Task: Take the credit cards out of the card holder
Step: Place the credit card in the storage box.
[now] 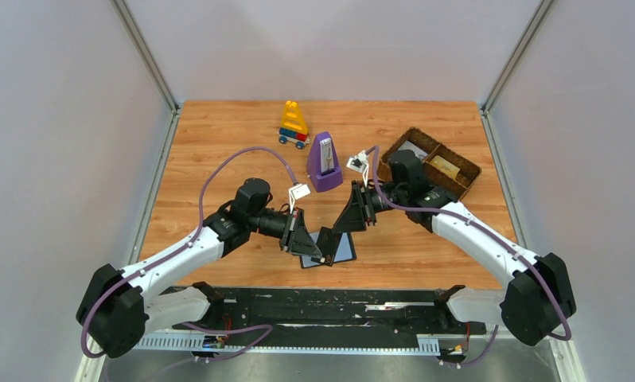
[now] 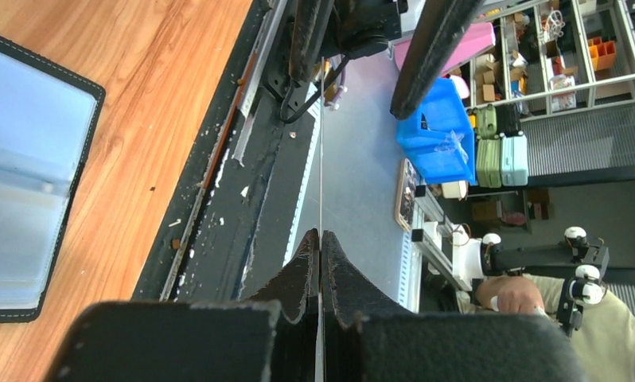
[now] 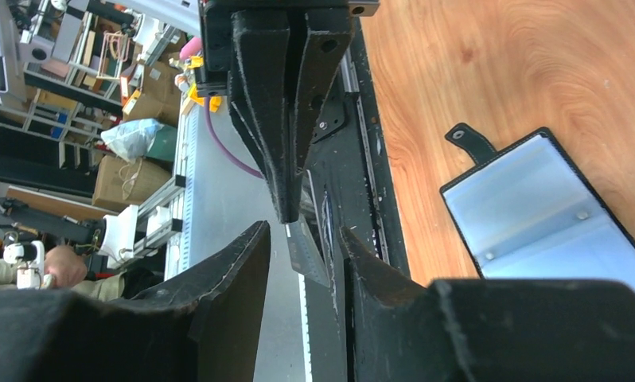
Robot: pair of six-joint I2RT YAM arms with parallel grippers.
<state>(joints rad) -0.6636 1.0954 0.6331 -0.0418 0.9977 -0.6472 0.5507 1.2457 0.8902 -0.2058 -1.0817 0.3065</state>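
Left end effector (image 2: 321, 236) pinches one credit card (image 3: 306, 255); right end effector (image 3: 304, 231) gapes around it. Card holder (image 1: 336, 248) lies open by the counter's (image 1: 219, 135) near edge. Remaining cards? Can't tell.

Card holder (image 3: 537, 207): black rim, pale stitching, grey-blue panels. Credit card (image 3: 306, 255): dark. Tabletop (image 1: 219, 143): orange-brown woodgrain. Metronome (image 1: 324, 163): purple. Tray (image 1: 449, 149): brown woven.

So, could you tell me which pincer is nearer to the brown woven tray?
Right. The right pincer hangs just left of the brown woven tray, on its near side; the left pincer is even farther left.
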